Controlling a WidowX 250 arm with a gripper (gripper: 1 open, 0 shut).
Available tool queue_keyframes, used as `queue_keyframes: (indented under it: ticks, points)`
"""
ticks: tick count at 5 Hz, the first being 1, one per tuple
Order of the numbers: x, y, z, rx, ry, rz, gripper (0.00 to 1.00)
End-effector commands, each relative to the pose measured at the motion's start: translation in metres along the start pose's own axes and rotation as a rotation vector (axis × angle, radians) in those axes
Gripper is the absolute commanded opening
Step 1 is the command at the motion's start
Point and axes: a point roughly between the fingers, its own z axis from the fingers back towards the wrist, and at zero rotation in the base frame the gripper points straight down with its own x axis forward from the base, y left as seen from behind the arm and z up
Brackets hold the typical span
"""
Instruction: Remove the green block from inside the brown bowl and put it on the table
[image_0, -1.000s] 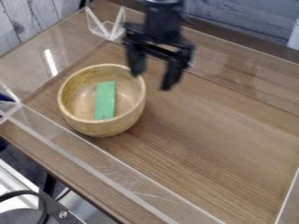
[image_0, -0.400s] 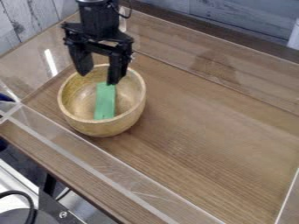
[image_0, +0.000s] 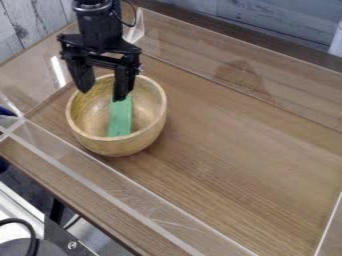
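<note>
The brown bowl (image_0: 88, 132) sits close to the clear wall (image_0: 100, 172) along the near left edge of the table (image_0: 234, 140), with broad bare wood on its right side. The black gripper (image_0: 103, 82) hovers at the bowl's back rim, its fingers spread wide with nothing held; the green block (image_0: 122, 118) lies inside the bowl, and whether a finger touches the rim I cannot tell.

Seemingly a robotics lab: clear acrylic walls (image_0: 94, 168) edge the wooden tabletop (image_0: 234, 140).
</note>
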Motion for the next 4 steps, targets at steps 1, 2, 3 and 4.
queue_keyframes:
  ticks: [1,2,3,4]
  points:
    - [0.004,0.004,0.002,-0.002,-0.035,0.055,1.0]
    - [0.005,0.005,-0.005,-0.007,-0.033,0.085,1.0]
    - [0.006,0.003,-0.007,-0.01,-0.034,0.089,1.0]
    - [0.006,0.001,-0.008,-0.012,-0.034,0.091,1.0]
